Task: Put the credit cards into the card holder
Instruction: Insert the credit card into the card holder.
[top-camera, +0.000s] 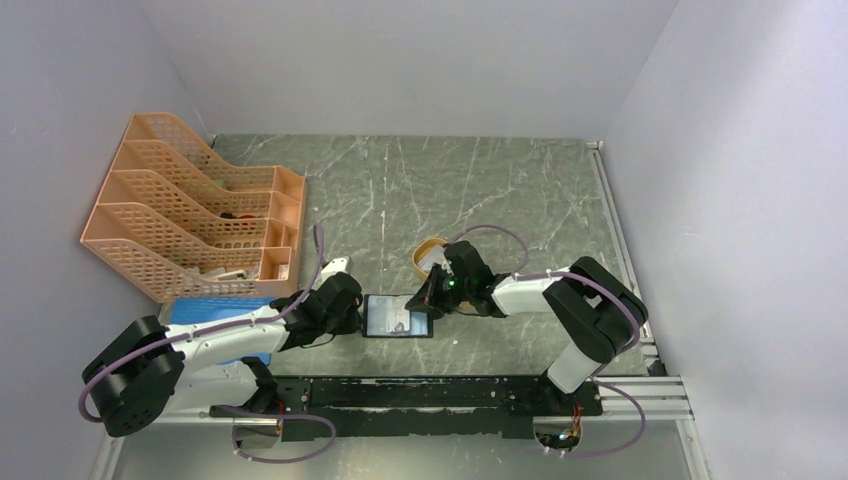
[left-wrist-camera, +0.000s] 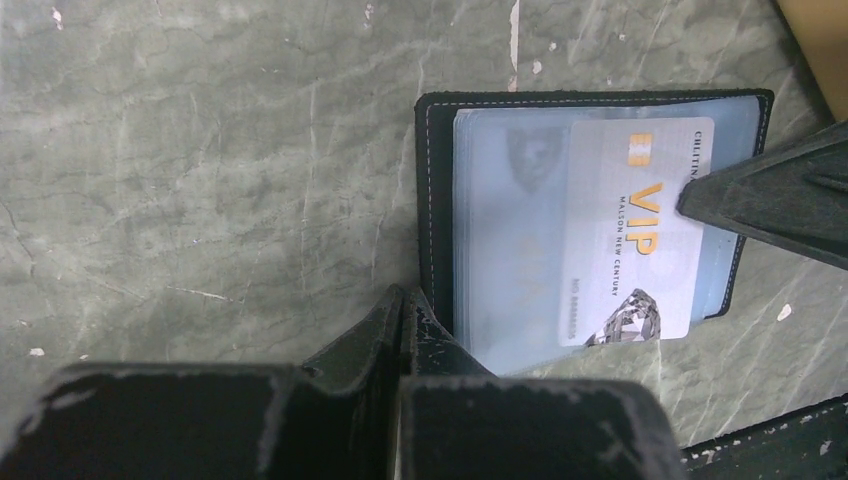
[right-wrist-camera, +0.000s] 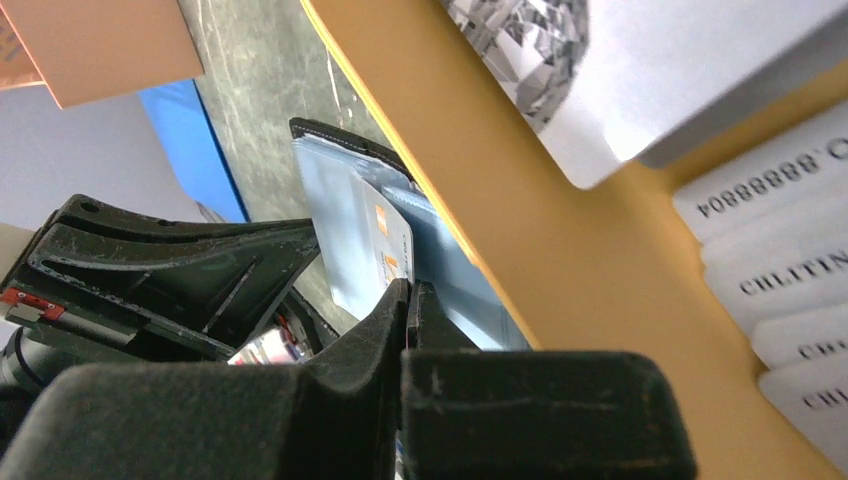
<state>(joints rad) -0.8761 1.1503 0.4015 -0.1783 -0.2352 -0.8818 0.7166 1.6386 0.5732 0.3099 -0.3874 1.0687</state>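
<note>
The black leather-like bifold card holder lies open on the grey marbled worktop; a pale VIP-printed credit card lies on its inner pockets, overhanging one edge; the left hand, closed, sits at the holder's left edge; the right hand, closed, sits at its right edge, touching that card; behind the holder, slightly right, stands the orange oval tray with more credit cards in it; left of the holder lies the flat blue pad; behind and left stands the peach perforated plastic file rack.

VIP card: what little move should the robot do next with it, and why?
Probably the right claw should nudge the card deeper into the holder. The card's diamond end pokes past the holder's edge, the claw tip rests on the card, and the left claw sits shut at the holder's edge.
</note>
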